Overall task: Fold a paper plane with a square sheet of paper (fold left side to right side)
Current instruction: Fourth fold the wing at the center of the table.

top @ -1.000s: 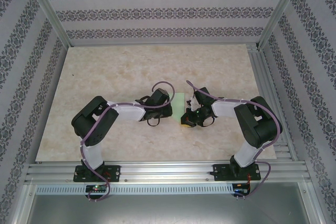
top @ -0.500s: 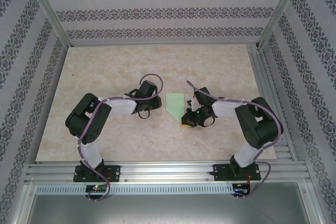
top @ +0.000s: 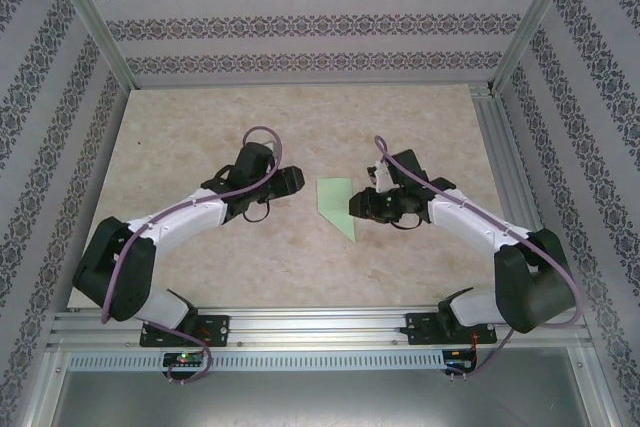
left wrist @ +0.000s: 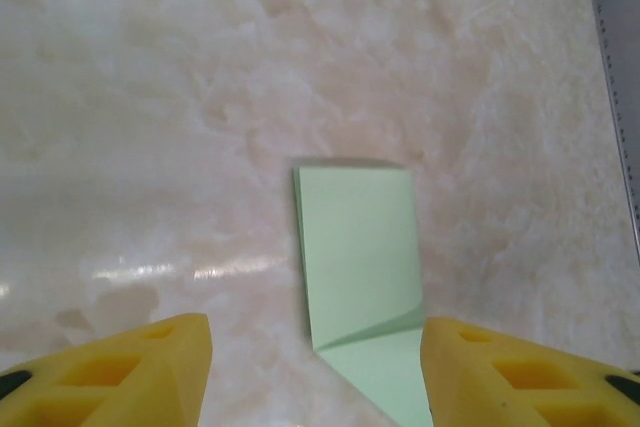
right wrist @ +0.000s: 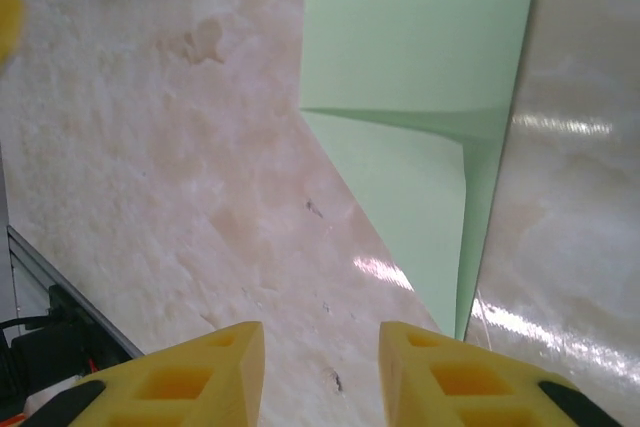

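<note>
The thin mint-green sheet of paper (top: 335,203) lies flat on the glossy, marbled beige table (top: 200,147) between both hands, as a creased, narrow wedge tapering toward the near side. The left hand (left wrist: 315,372) and the right hand (right wrist: 320,372) each have their yellow hollowed fingers (left wrist: 150,377) apart, gripping nothing.

The thin pointed paper sheet (top: 334,199) is pale mint green, the flat tabletop (top: 200,137) marbled cream. The twelve o'clock wall (top: 320,17) carries grey floral stripes.
</note>
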You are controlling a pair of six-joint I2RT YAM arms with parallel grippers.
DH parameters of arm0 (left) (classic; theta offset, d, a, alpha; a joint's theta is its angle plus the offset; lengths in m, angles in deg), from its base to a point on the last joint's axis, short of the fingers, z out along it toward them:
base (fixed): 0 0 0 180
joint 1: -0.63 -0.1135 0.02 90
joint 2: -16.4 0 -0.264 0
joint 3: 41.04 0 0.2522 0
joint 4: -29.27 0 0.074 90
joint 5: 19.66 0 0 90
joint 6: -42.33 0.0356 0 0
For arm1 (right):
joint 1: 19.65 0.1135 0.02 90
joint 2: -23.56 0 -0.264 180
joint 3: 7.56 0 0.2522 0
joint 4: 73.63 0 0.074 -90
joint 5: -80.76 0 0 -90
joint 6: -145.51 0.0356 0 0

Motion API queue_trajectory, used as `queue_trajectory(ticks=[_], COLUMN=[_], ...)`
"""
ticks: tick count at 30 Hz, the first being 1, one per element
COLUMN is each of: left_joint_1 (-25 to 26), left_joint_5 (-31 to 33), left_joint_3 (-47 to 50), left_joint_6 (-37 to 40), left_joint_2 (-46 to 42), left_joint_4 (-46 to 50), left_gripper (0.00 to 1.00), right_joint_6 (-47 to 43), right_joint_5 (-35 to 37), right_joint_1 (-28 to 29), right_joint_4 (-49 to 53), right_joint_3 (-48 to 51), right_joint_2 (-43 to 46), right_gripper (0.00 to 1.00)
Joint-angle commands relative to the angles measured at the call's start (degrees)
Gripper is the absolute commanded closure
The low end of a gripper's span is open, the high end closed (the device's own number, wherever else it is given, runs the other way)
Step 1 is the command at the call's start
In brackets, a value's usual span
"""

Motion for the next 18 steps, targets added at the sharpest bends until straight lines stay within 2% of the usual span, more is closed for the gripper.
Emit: queue_trajectory(ticks=[1, 5, 8, 13, 18], left_joint_1=[1.49, 2.86, 3.38, 4.15, 4.66], left_joint_5=[-4.98, -7.84, -9.82, -10.18, -11.02], left_joint_3=[2.01, 3.97, 4.45, 3.36, 2.27], left_joint_6=[-3.74, -7.48, -9.89, -10.88, -11.27], left_joint_2=[1.31, 5.00, 8.14, 10.82, 12.32], left_joint_4=[-1.25, -7.14, -11.74, -12.87, -12.72], left_gripper=[0.40, 0.38, 0.34, 0.19, 0.18], right_joint_6=[-2.30, -2.44, -2.94, -3.61, -4.97], right_joint_5=[-2.49, -3.42, -0.90, -0.84, 0.80], right_joint_1=[0.49, 1.70, 0.98, -0.15, -0.49], right_joint_4=[-2.17, -4.75, -6.06, -7.41, -5.81], right_joint_3=[-1.27, -2.99, -4.18, -6.10, -6.97], right_joint_2=[-2.32, -8.59, -12.39, -17.31, -20.28], right_gripper=[0.67, 0.70, 0.65, 0.64, 0.65])
